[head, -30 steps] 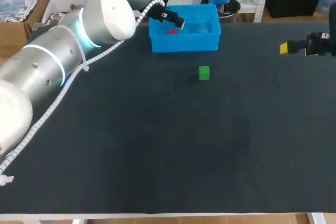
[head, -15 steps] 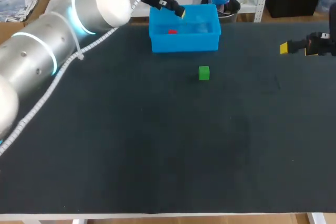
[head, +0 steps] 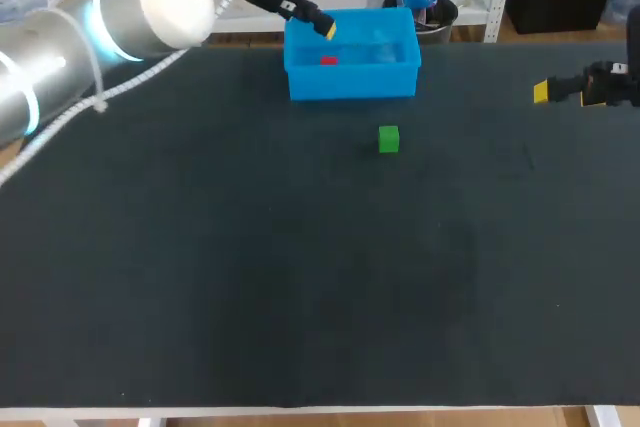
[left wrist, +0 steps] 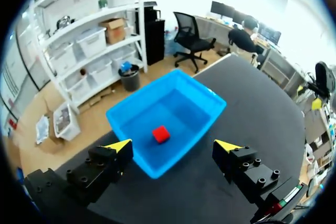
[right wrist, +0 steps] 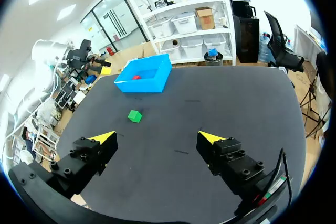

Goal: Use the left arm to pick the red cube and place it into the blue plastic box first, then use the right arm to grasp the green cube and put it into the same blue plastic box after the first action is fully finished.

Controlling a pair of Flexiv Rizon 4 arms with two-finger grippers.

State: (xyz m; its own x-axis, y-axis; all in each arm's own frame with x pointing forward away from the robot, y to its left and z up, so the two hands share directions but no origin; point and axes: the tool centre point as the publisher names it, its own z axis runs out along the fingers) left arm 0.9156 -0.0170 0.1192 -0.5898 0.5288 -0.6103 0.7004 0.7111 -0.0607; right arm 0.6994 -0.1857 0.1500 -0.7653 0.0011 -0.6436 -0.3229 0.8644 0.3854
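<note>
Hovering the left end effector over the far left corner of the blue plastic box, with the left arm coming in from the far left side of the desk. Holding its yellow-tipped fingers spread wide and pinching nothing. Looking down from the left wrist onto the box, open side up, ahead of the two fingertips. Seeing the red cube lying on the floor of that box, near its middle, ahead of the spread fingers and touched by neither. In the head view, finding the same cube inside the box, toward its left half, clear of the walls.

Holding the right end effector at the right side of the desk, well apart from both the box and the green cube. Spreading its fingers wide as well, with only bare dark desk showing between them from the right wrist.

Seeing the green cube sitting on the desk in front of the box, outside it and not touching it, slightly right of the box's middle. From the right wrist, seeing the green cube far ahead of the fingers, with the box and its red cube beyond it.
</note>
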